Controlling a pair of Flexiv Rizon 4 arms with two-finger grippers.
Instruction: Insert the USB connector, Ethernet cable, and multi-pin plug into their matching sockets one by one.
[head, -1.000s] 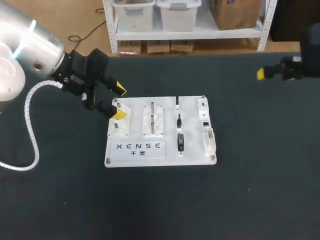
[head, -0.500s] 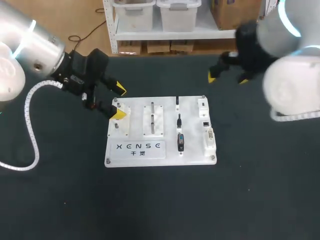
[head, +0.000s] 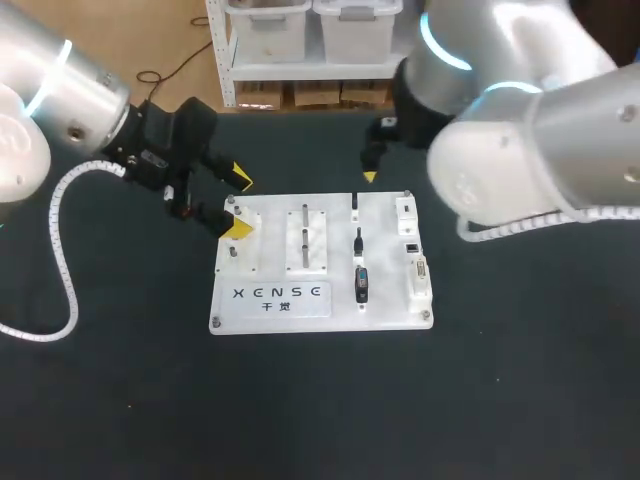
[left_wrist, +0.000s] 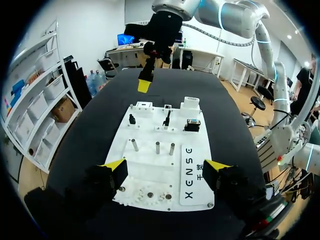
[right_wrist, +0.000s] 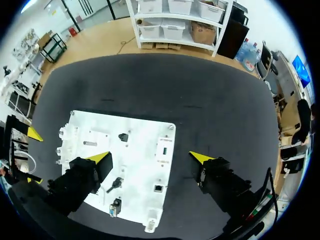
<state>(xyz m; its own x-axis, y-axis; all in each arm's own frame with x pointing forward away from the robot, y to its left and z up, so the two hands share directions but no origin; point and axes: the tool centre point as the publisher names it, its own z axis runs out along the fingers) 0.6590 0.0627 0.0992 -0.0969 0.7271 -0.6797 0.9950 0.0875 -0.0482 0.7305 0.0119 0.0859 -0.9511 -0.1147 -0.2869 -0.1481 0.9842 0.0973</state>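
Observation:
A white board (head: 270, 310) lies mid-table. Three black plugs stand in a row on it: a small one (head: 354, 201) farthest back, a slim one (head: 358, 240) in the middle and a wider multi-pin plug (head: 361, 284) nearest the front. The white sockets (head: 411, 245) line the board's right edge. My right gripper (right_wrist: 150, 158) hangs open high over the board (right_wrist: 145, 135), with the plugs (right_wrist: 116, 185) and sockets (right_wrist: 163, 148) below it and nothing between its fingers. My left gripper (head: 237, 203) is open over the board's left end, and the plugs (left_wrist: 166, 119) lie ahead of it.
Metal pegs (head: 304, 235) and small gears (left_wrist: 150, 195) occupy the board's left half, under and just ahead of my left gripper (left_wrist: 165, 165). Dark table surface surrounds the board on every side. My right arm's bulky body (head: 520, 120) looms over the table's back right.
My right arm has swung in from the far right edge to the board's back edge, gripper still open. My left arm has not moved.

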